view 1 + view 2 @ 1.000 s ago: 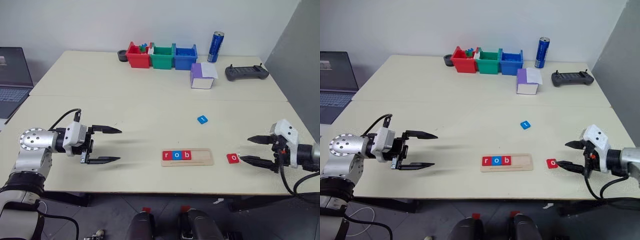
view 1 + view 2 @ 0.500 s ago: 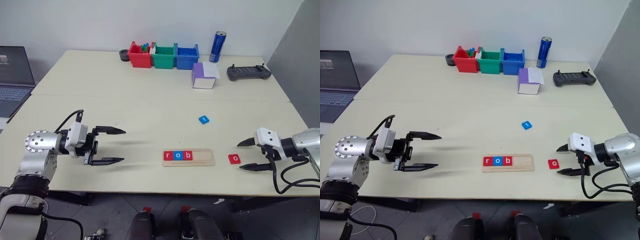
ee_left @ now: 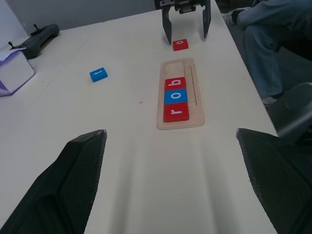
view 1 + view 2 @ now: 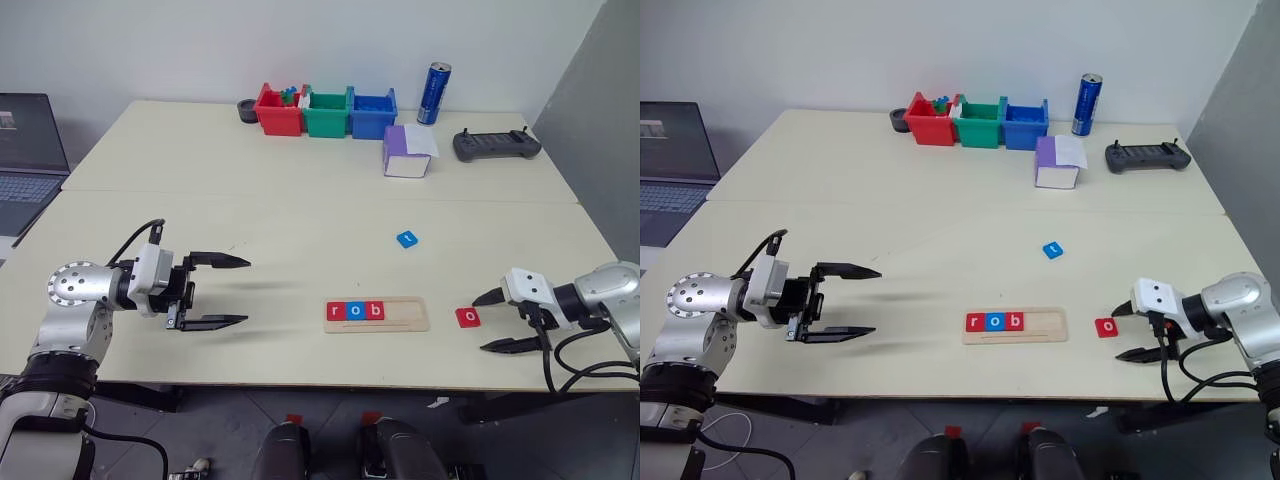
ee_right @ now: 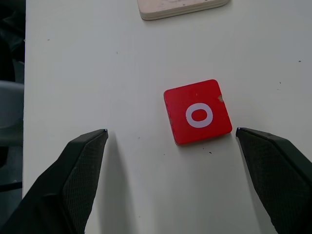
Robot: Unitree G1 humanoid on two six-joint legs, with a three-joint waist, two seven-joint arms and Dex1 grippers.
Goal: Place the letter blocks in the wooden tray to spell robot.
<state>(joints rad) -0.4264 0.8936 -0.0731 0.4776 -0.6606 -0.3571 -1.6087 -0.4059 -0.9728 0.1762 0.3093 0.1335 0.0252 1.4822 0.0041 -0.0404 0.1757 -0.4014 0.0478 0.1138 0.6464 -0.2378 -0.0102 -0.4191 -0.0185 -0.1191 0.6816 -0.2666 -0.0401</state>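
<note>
The wooden tray (image 4: 400,315) lies near the table's front edge. Its left part holds a red r (image 4: 334,311), a blue o (image 4: 353,311) and a red b (image 4: 373,311). A loose red o block (image 4: 468,317) lies on the table just right of the tray. A blue block (image 4: 406,239) lies further back. My right gripper (image 4: 480,325) is open and tilted down, its tips on either side of the red o block (image 5: 197,114) without touching it. My left gripper (image 4: 246,290) hovers open and holds nothing, well left of the tray.
Red, green and blue bins (image 4: 325,111), a dark small dish (image 4: 245,108), a blue can (image 4: 432,94), a purple-and-white box (image 4: 405,152) and a black controller (image 4: 497,145) line the back. A laptop (image 4: 28,160) sits at far left. A person's leg (image 3: 273,39) is beside the table.
My right gripper has sunk and tipped downward, closing in on the red o block. The left gripper has stayed put.
</note>
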